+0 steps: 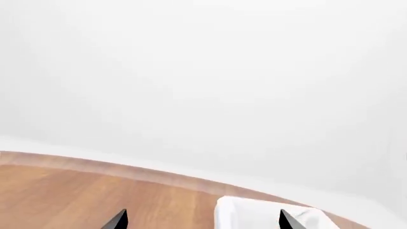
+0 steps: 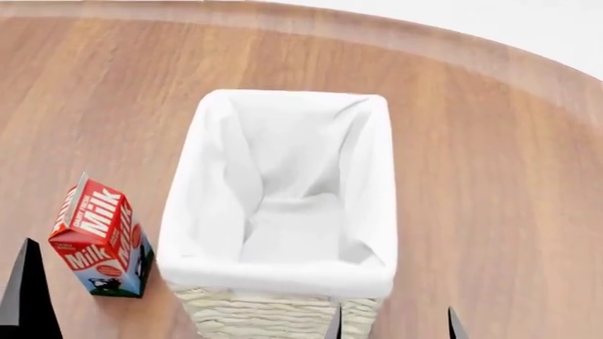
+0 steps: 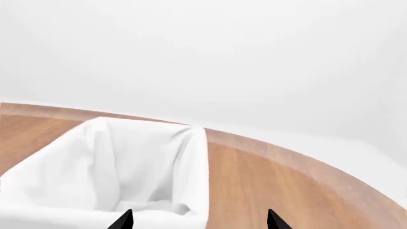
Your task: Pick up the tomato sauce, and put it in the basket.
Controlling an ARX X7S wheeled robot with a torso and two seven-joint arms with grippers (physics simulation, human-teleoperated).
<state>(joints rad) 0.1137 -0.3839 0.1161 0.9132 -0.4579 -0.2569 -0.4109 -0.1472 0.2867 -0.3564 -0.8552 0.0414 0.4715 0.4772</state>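
Lined basket (image 2: 282, 275) stands mid-frame on wooden surface (image 2: 490, 176).
Milk carton (image 2: 99, 244) lower left; both end effectors (image 1: 202, 220) (image 3: 198, 220) spread wide, holding nothing.

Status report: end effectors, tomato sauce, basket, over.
Both end effectors open, empty. Tomato sauce not in view. Basket empty, upright. Milk carton stands beside it, apart.

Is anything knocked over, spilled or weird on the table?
Nothing looks spilled or broken. The milk carton stands upright beside the basket, whose white lining is empty. One odd thing: no tomato sauce can shows in any view.
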